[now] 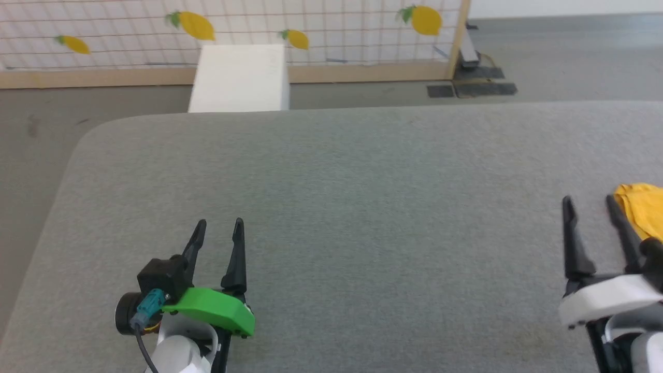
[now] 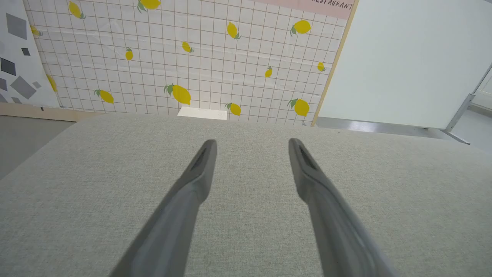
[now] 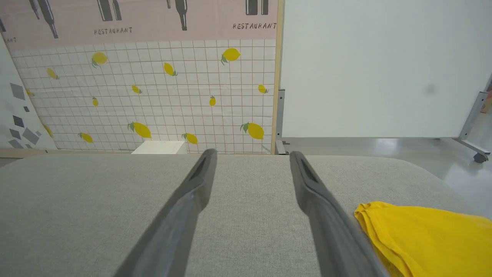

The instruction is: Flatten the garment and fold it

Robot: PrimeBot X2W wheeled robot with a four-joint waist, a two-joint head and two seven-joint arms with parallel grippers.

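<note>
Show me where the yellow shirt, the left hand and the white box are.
yellow shirt point(image 3: 423, 234), right wrist view, middle of the folded cloth.
left hand point(image 1: 219, 223), head view, midway between its fingertips.
white box point(image 1: 241, 77), head view, middle of its visible face.

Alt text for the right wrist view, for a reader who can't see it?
The right gripper, open and empty, points across a grey table; a folded yellow garment lies at the view's lower right, beside one finger. A lemon-print screen stands behind.

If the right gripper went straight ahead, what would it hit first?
Probably nothing: the right gripper points along the grey fabric tabletop; the bright yellow cotton garment lies off to its right.
</note>
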